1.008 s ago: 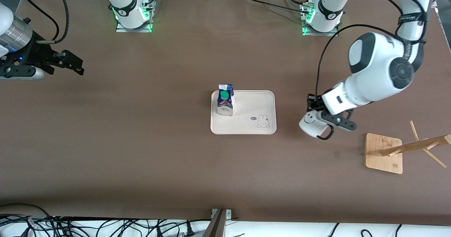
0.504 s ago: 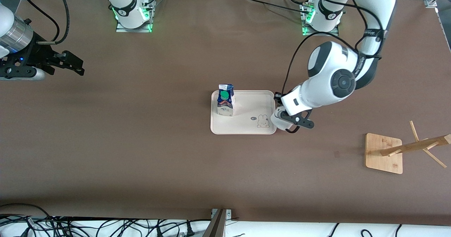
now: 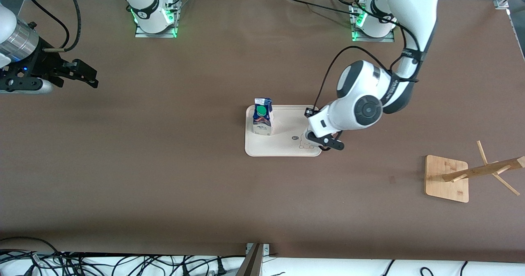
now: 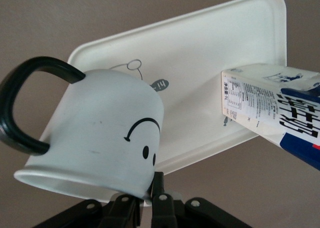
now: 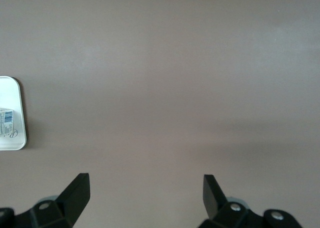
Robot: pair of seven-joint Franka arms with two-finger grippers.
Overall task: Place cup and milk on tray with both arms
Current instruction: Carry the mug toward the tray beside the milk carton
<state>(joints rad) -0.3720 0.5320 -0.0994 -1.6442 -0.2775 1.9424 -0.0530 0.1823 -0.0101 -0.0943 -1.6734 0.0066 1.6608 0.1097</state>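
The cream-white tray (image 3: pixel 287 120) lies mid-table. The milk (image 3: pixel 262 120) stands upright on it, at the end toward the right arm. My left gripper (image 3: pixel 318 140) is over the tray's other end, above the rabbit drawing, shut on the cup, which the wrist mostly hides in the front view. In the left wrist view the cup (image 4: pixel 100 133) hangs tilted in the left gripper (image 4: pixel 150 188) by its rim, smiley face and black handle (image 4: pixel 20 103) showing, above the tray (image 4: pixel 200 63) and apart from the milk (image 4: pixel 270 108). My right gripper (image 3: pixel 88 76) waits open and empty over bare table; it shows in its wrist view (image 5: pixel 145 188).
A bamboo rack base (image 3: pixel 447 178) with slanted wooden pegs stands toward the left arm's end of the table, nearer the front camera. The tray's corner (image 5: pixel 10 113) shows in the right wrist view. Cables lie along the table's near edge.
My left arm has carried the cup from over bare table beside the rack to over the tray's rabbit end. The milk, tray and right arm have not moved.
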